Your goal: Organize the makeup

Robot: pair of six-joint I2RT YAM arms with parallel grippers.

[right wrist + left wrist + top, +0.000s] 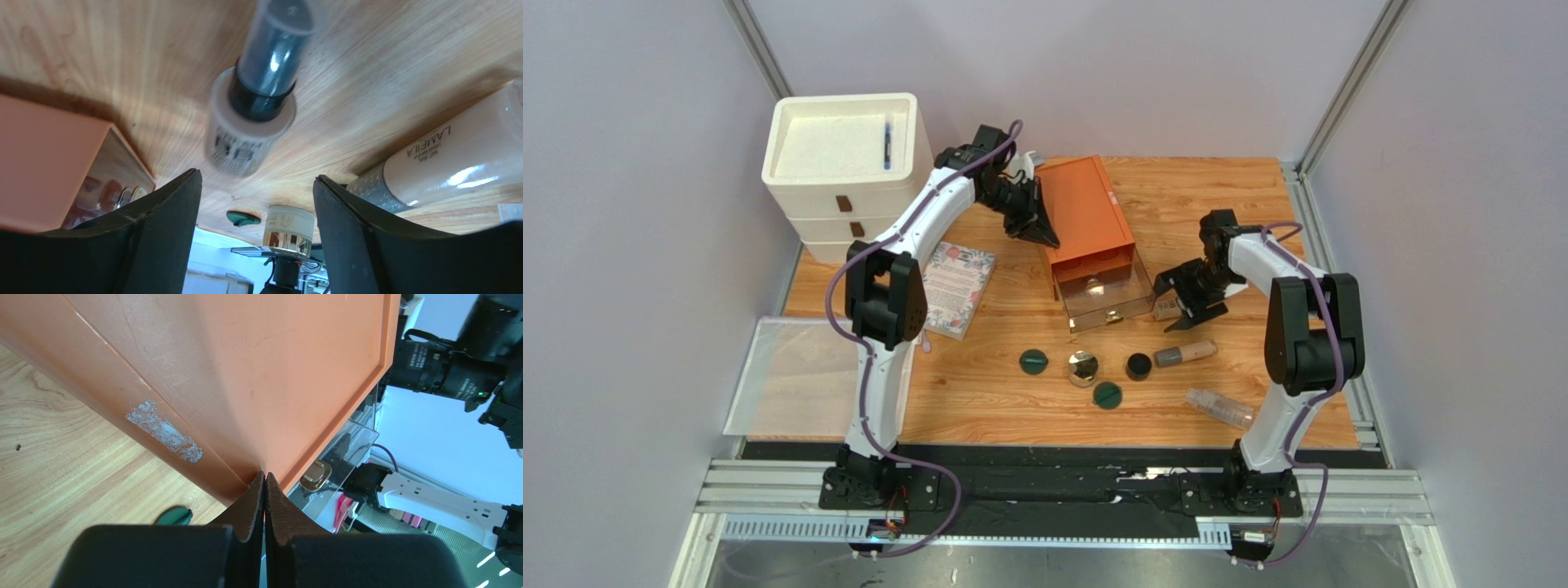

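1 beige tube [454,162] reads "LAMEILA" beside the wide-spread right tool [256,179].

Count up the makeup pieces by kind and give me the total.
Dark green compacts: 2
Gold-rimmed compact: 1
Black jar: 1
Dark-capped tubes: 2
Clear bottle: 1
Total: 7
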